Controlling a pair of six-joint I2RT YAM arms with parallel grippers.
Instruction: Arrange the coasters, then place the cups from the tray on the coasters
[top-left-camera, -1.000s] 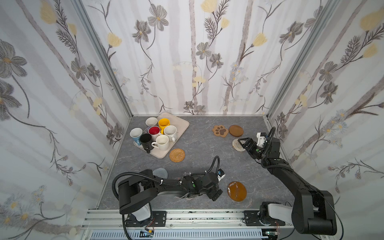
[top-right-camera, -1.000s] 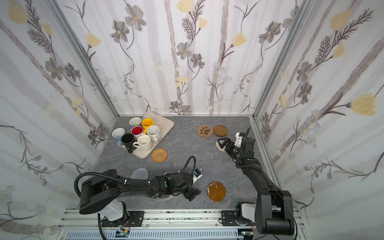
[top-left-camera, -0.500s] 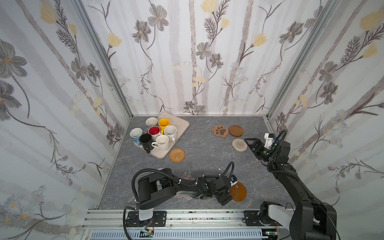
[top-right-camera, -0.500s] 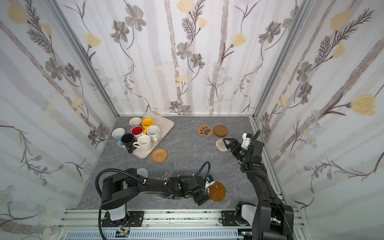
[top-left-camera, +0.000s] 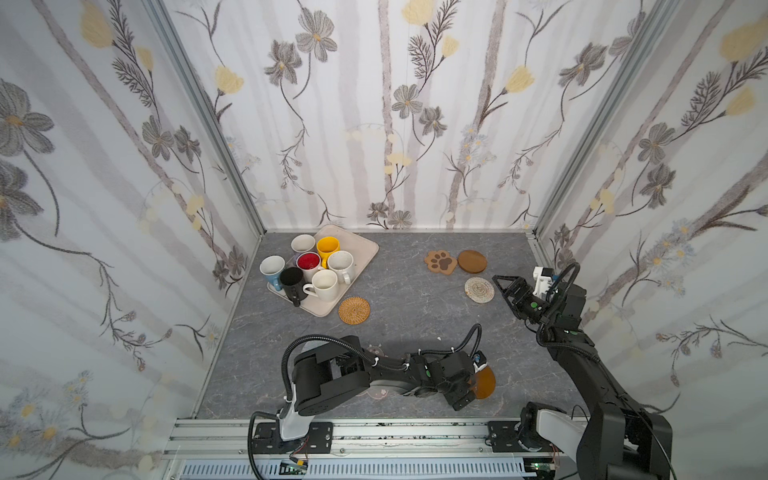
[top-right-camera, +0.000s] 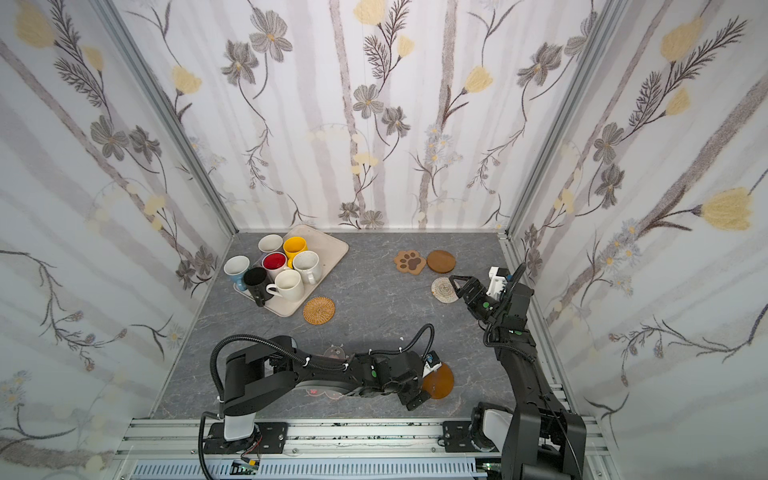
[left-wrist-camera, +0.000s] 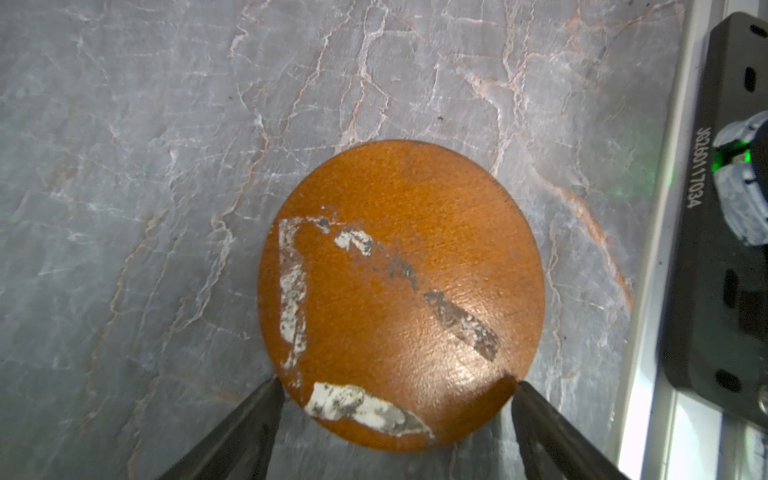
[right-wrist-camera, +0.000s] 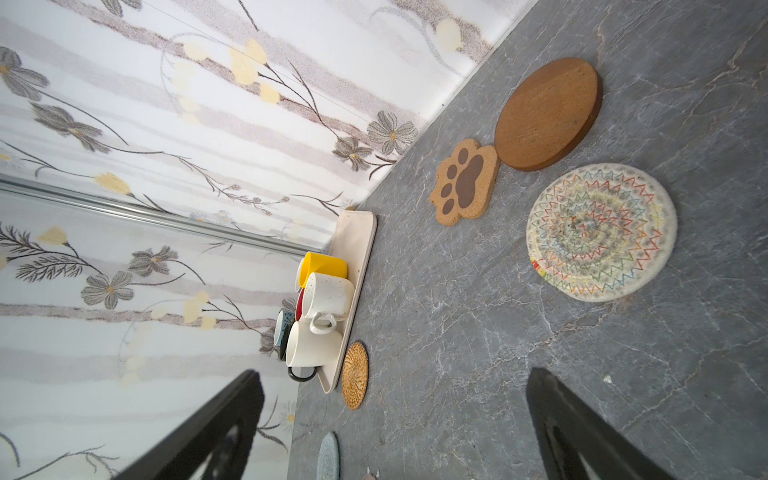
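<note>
The brown wooden coaster lies flat on the worktop near the front edge, with its near rim between the wide-open left jaws. The right jaws, open too, hang just beside the beige woven coaster.

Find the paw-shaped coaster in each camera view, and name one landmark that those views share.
In a top view: the paw-shaped coaster lies just right of the picture's centre.
In a top view: the coaster is in the same place.
Left wrist: not in it.
Right wrist: in view, next to the landmark.
Landmark: the round wooden coaster right beside it.
</note>
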